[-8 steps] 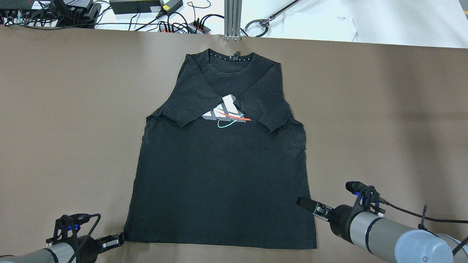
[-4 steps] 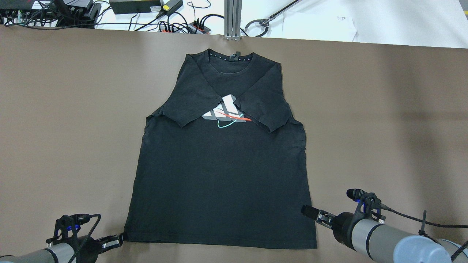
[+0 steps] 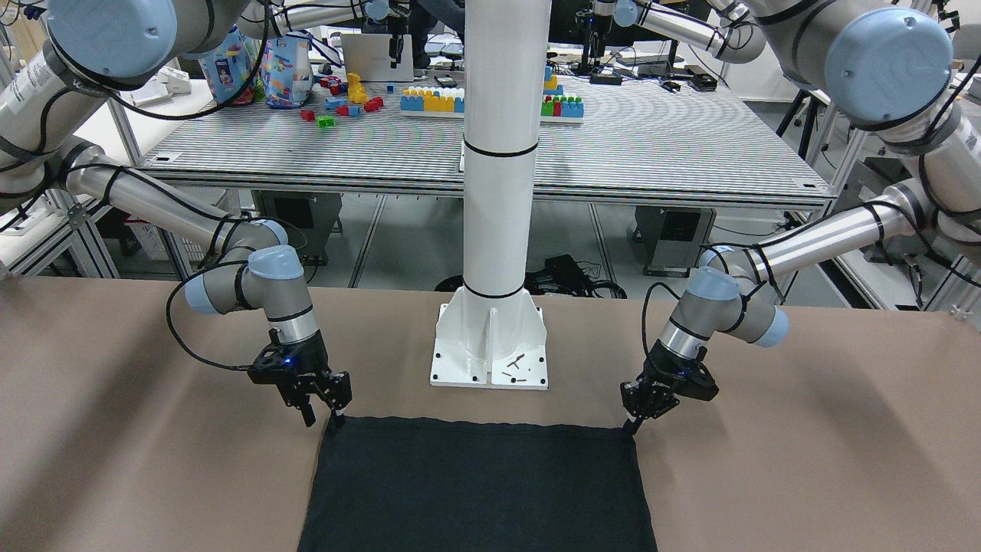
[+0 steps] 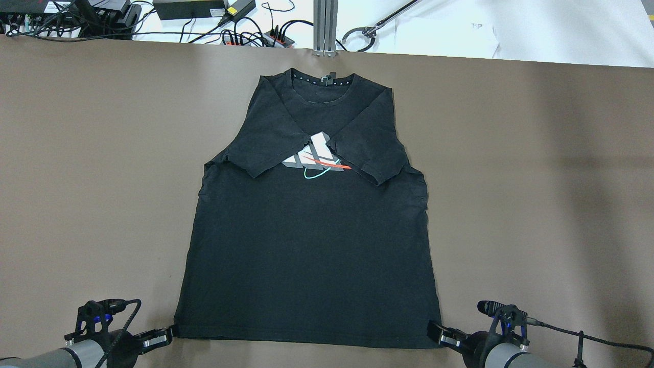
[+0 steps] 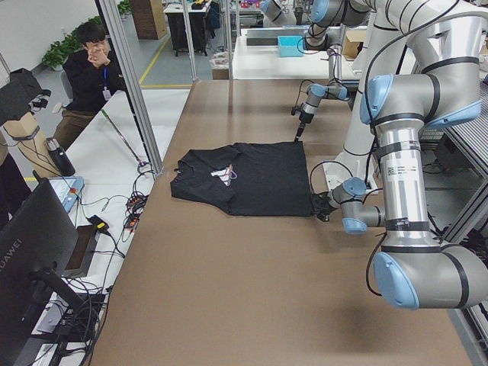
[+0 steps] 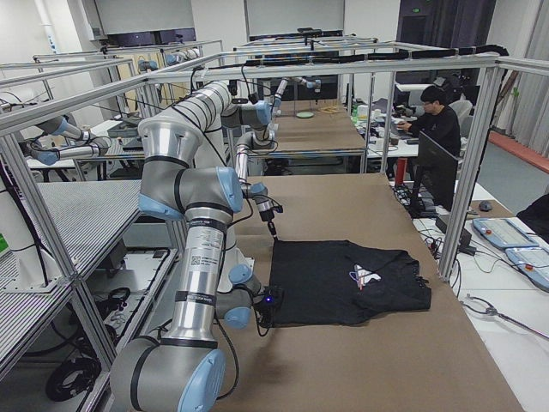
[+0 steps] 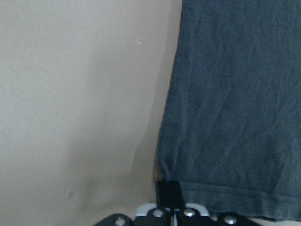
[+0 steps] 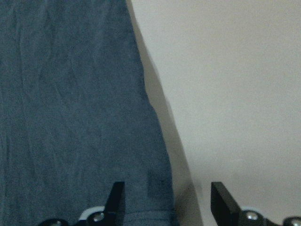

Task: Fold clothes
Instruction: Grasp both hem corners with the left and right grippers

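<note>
- Overhead exterior view: we see the black T-shirt (image 4: 311, 245) lying flat, front up, mid-bench (image 4: 76, 179), collar toward the far edge and bottom hem (image 4: 306, 340) nearest the robot.
- Both sleeves (image 4: 260, 138) are already folded in over the chest and partly cover the printed logo (image 4: 317, 158).
- We judge the shirt light, soft and limp. It will sag and drag if lifted by one point, so it needs two matched grips.
- Best holds, we reckon, are the two bottom hem corners, where the doubled seam gives a bit more to pinch. Lift both together and carry them toward the collar.
- Left end effector (image 4: 171, 331): at the shirt's bottom left corner. In the left wrist view the fingers are clenched together right at the hem corner, and to us it looks pinched on the cloth.
- Right end effector (image 4: 433, 327): at the bottom right corner. In the right wrist view the fingers stand well apart, one over cloth and one over bare bench, so it is released and holding nothing.
- Versus a second ago: the right end effector was beside the shirt's right edge, further up from the hem, and has come back to the corner.
- The left end effector and the shirt have not shifted, as far as we can tell.
</note>
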You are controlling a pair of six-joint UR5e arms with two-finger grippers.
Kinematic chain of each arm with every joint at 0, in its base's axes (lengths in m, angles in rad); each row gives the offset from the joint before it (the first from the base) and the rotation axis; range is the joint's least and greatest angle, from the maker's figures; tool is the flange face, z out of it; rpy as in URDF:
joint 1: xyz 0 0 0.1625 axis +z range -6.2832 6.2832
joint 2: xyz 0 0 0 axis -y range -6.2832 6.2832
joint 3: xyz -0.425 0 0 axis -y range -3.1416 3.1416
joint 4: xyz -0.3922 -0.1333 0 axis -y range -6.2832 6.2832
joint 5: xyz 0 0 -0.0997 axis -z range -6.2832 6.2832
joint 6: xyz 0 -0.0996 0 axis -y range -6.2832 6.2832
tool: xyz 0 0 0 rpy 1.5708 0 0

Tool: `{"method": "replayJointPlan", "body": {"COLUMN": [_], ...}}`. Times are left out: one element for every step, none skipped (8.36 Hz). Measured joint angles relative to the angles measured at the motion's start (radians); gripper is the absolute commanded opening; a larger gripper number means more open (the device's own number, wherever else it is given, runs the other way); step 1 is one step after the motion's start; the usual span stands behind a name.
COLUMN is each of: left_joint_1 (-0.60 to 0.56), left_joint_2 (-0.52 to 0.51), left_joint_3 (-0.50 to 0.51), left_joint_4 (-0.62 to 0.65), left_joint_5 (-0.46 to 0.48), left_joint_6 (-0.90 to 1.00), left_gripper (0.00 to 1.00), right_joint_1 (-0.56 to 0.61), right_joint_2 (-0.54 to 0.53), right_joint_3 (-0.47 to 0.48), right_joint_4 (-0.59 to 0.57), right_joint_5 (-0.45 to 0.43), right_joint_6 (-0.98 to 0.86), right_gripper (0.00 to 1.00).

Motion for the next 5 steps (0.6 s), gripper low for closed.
{"method": "replayJointPlan", "body": {"left_joint_1": [0.0, 0.0, 0.0, 0.0, 0.0], "left_joint_2": [0.0, 0.0, -0.001, -0.001, -0.002], "left_joint_3": [0.0, -0.001, -0.002, -0.002, -0.002], "left_joint_4": [0.0, 0.0, 0.0, -0.001, -0.001], "left_joint_5": [0.0, 0.0, 0.0, 0.0, 0.0], "left_joint_6": [0.0, 0.0, 0.0, 0.0, 0.0], "left_gripper": [0.0, 0.0, 0.0, 0.0, 0.0], "right_joint_1": [-0.021, -0.032, -0.044, -0.053, -0.058], "right_joint_2": [0.001, 0.003, 0.008, 0.016, 0.026], "right_joint_3": [-0.002, -0.002, -0.002, -0.002, -0.001], "right_joint_4": [-0.019, -0.03, -0.037, -0.042, -0.047], "right_joint_5": [-0.02, -0.029, -0.036, -0.044, -0.049], "right_joint_6": [0.0, 0.0, 0.001, 0.002, 0.002], "right_gripper": [0.62, 0.58, 0.5, 0.43, 0.42]}}
